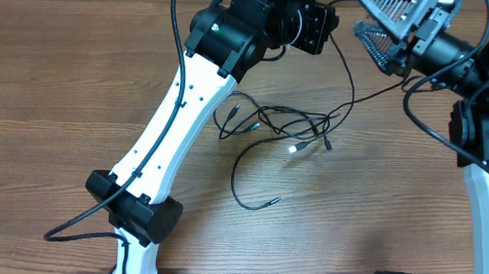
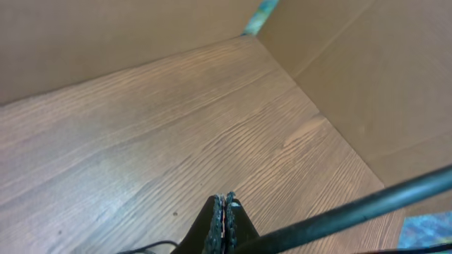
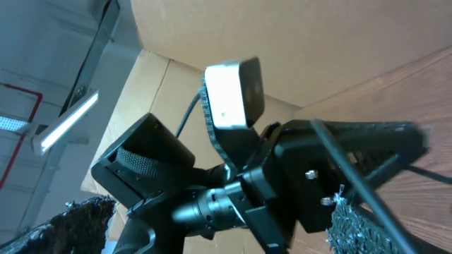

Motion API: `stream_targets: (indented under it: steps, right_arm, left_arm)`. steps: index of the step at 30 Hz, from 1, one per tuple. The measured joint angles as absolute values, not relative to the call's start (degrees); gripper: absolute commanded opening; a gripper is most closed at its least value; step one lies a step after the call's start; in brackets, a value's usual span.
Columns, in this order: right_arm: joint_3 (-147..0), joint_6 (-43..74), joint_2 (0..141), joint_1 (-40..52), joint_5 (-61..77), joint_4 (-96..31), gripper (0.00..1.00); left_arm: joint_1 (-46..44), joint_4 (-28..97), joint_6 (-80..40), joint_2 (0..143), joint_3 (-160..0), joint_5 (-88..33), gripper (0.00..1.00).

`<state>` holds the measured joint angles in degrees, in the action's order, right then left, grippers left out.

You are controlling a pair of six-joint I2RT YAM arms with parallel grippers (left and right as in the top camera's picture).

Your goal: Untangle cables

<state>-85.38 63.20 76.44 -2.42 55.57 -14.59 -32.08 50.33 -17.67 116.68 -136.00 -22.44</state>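
Overhead shows the cables (image 1: 279,124) knotted in the middle of the table (image 1: 62,102), with both grippers at the far edge, the left holding one cable up. The left gripper (image 2: 224,212) is pressed together on a cable; the right gripper (image 1: 361,16) is spread wide. I judge untangling under way. Next I'd bring the right to the cable held up by the left.

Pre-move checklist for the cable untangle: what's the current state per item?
1. Left gripper shut: ok, fingers pressed together.
2. Left gripper holding a cable: ok, one runs up to its fingers.
3. Right gripper open: ok, jaws spread wide.
4. Right gripper above the cables: not ok, it sits off to the far side of the clump.
5. Cables separated: not ok, they are knotted in one clump on the table.
6. Graspable loose plug end: ok, one lies apart from the clump, on the side toward the arm bases.
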Motion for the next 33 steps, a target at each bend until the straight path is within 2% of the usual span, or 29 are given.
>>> stream_targets:
  steps: [6,18,24,33]
  right_arm:
    - [-85.34,63.37,76.51,-9.02,61.67,-11.88,1.00]
    - [-84.95,68.88,76.51,-10.96,78.76,10.83,1.00]
    - [-84.95,69.06,76.51,-11.18,80.75,10.94,1.00]
    - [-84.95,69.04,76.51,-11.20,80.23,11.33,1.00]
  left_arm:
    - [-31.90,51.86,-18.83,116.68,-136.00,-22.00,0.04]
    - [-31.70,48.82,-19.40,116.68,-136.11,-23.14,0.04]
    - [-29.02,45.52,-19.42,115.00,-136.11,-25.26,0.04]
    - [-21.10,48.95,-19.35,106.24,-136.11,-20.69,0.04]
